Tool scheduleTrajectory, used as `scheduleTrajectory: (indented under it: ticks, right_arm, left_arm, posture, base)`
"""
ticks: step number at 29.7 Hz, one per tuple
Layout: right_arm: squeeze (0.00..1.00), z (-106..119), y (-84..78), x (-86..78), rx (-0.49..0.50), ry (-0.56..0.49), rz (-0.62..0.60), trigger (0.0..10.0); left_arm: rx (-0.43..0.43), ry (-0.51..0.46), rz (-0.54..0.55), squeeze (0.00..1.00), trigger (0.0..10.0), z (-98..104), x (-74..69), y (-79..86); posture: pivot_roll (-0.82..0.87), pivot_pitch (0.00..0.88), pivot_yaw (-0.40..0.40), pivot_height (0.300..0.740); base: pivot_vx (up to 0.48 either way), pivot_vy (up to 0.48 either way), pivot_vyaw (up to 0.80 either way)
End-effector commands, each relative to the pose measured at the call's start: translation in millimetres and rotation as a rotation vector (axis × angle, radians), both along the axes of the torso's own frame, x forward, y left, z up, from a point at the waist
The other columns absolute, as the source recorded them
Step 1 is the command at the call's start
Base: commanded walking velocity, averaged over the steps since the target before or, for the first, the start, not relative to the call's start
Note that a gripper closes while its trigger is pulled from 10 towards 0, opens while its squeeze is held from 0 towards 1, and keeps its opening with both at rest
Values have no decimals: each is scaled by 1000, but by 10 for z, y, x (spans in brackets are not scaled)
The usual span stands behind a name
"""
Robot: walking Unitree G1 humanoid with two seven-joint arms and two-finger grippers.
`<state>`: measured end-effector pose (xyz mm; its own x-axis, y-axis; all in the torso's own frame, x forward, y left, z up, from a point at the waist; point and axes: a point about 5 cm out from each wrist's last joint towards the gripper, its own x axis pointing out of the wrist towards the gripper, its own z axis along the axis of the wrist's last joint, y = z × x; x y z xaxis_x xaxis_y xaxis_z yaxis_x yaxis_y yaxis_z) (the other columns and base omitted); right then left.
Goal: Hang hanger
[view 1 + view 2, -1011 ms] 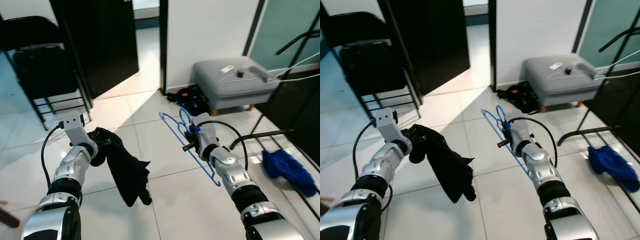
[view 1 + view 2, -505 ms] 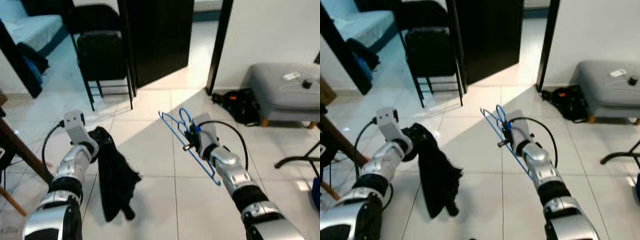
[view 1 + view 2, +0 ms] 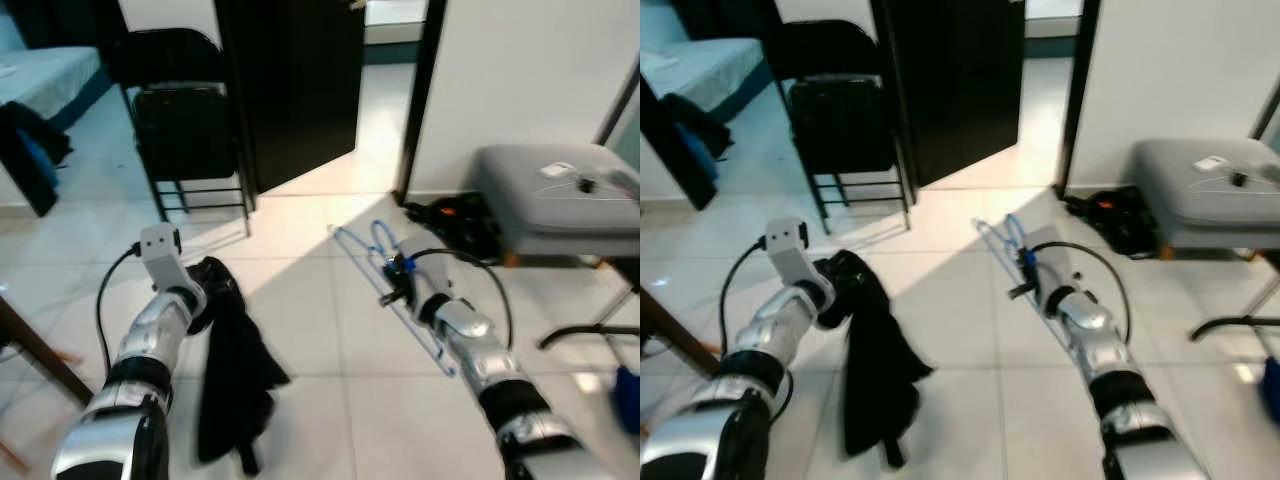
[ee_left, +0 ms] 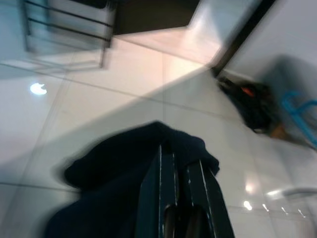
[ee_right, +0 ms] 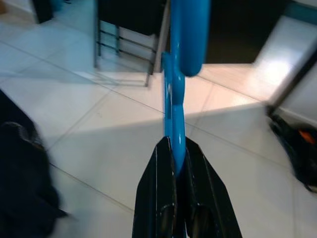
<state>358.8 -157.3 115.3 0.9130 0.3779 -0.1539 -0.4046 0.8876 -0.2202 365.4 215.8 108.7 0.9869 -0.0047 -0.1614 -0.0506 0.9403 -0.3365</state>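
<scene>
Fingers of the right gripper (image 5: 179,153) clamp the blue hanger (image 3: 385,262) above the tiled floor, left gripper (image 4: 179,166) pinches a black garment (image 3: 232,370) beside it; carrying step judged underway, next requiring a rail to hook onto

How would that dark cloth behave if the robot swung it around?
Probably floppy: the dark cloth droops in loose folds from the left end effector. It looks light, hanging freely off one pinch, and would likely sway, unlike the stiff blue hanger.
</scene>
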Motion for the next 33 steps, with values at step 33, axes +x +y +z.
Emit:
scheduleTrajectory:
  ticks: [33]
  right_arm:
    - [0,-26,132,-72,-8,-25,121,10000]
  left_arm:
    - [19,-267,-361,0,10000,389,-14,-449]
  posture:
    - [-51,62,42,740]
  base:
    - [390,0,778]
